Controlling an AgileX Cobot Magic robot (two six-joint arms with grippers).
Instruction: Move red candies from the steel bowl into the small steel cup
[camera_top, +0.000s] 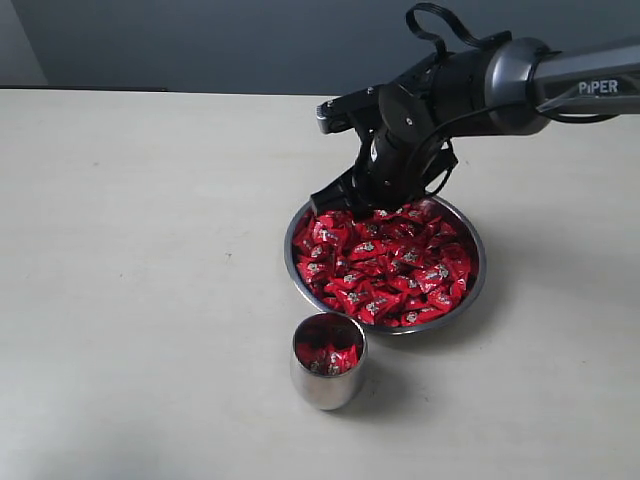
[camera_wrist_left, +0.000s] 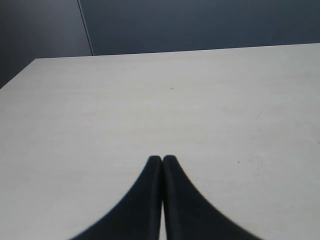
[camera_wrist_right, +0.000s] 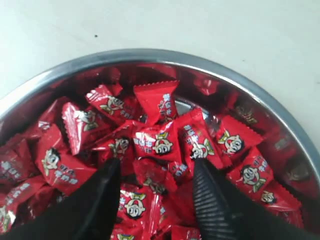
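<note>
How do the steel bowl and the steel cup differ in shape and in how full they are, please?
The bowl is wide and shallow; the cup is narrow and taller than wide. The bowl is nearly full of candies; the cup holds only a few, low inside. The right gripper is at the bowl, not the cup. Both are shiny steel, upright.

A pale beige tabletop (camera_top: 140, 300) meets a dark grey-blue wall (camera_top: 200, 40) along its far edge.
</note>
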